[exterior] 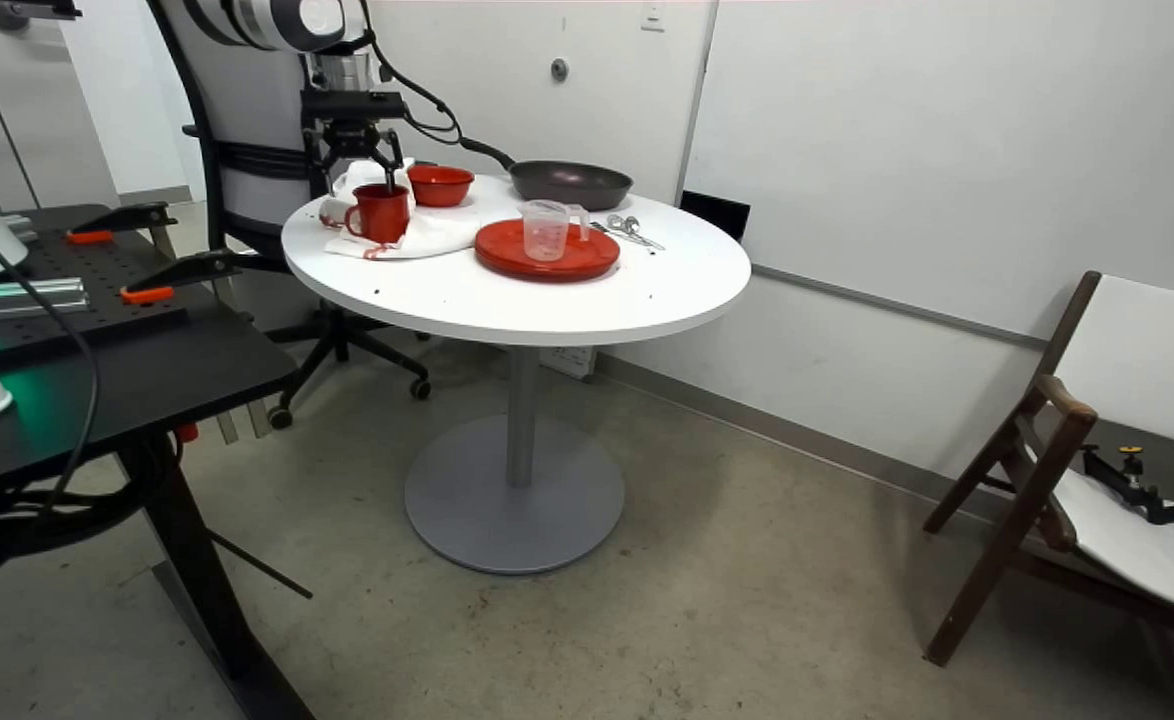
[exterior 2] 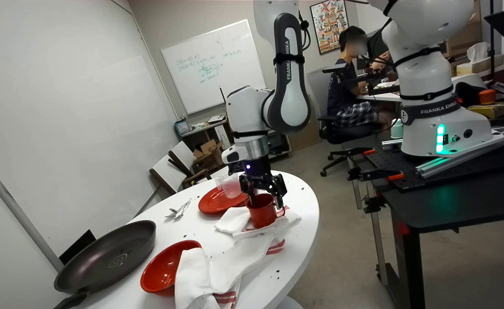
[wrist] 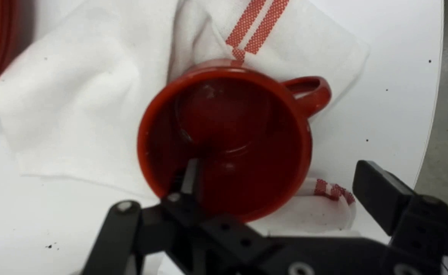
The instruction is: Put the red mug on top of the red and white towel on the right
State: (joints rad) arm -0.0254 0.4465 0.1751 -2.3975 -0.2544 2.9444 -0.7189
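Tool point(wrist: 279, 172) spread wide; I have one finger point(wrist: 191, 175) inside the red mug point(wrist: 239, 126), the other outside, apart from its wall. Mug upright on the red and white towel point(wrist: 82, 103); red plate point(exterior: 498, 248) near, on the worktop point(exterior: 427, 300).

In an exterior view, the camera stands well back, looking slightly down past the round, white-topped table point(exterior: 512, 306) at eleven o'clock to a flat white wall point(exterior: 497, 60). From roughly the opposite side, nearer and canted, an exterior view looks over the round black frying pan point(exterior 2: 108, 253) at eight o'clock towards the white, green-lit robot base point(exterior 2: 426, 133) at three. The wrist view peers steeply down, close, into the solid-red cylindrical mug point(wrist: 226, 126); all three views share it.
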